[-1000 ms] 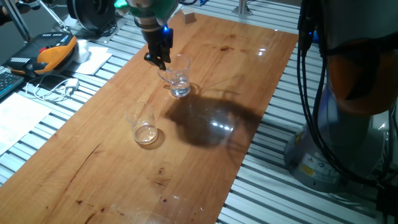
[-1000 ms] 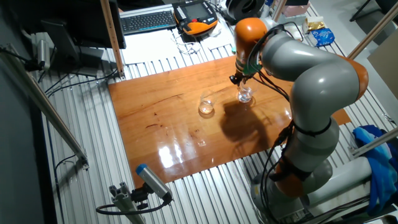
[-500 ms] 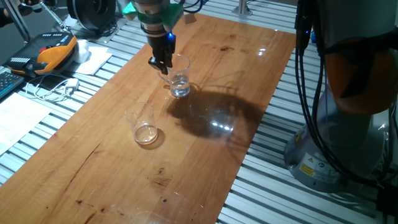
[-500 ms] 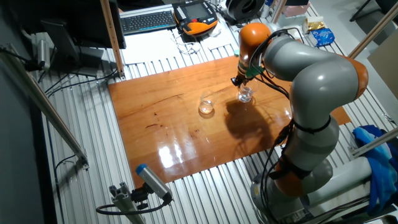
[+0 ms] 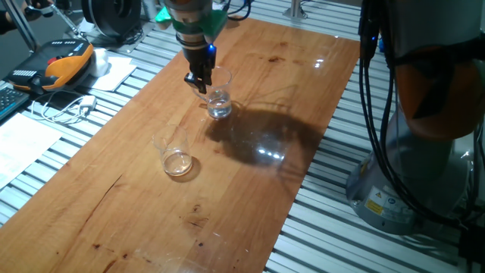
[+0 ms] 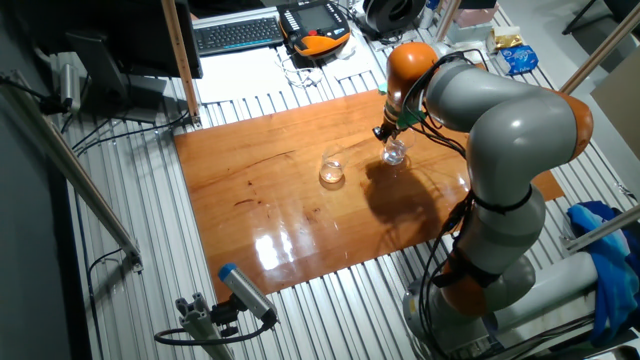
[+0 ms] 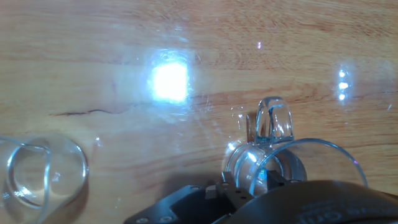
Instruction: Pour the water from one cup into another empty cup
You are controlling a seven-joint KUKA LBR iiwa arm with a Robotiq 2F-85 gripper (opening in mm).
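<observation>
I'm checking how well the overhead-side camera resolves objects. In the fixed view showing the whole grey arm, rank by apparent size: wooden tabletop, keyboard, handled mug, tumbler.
1. Wooden tabletop, by far the largest.
2. Keyboard.
3. Handled mug and tumbler: both tiny and look about alike here, so I won't rank them.

In the hand view, the gripper (image 7: pixel 267 199) is a dark blur along the bottom edge, its fingertips hidden, so its hold cannot be judged. The glass mug (image 7: pixel 292 165) is cut off by that same edge and the gripper body, and the tumbler (image 7: pixel 40 171) is clipped at the lower left corner. From both fixed views the water (image 5: pixel 220 108) looks shallow.
</observation>
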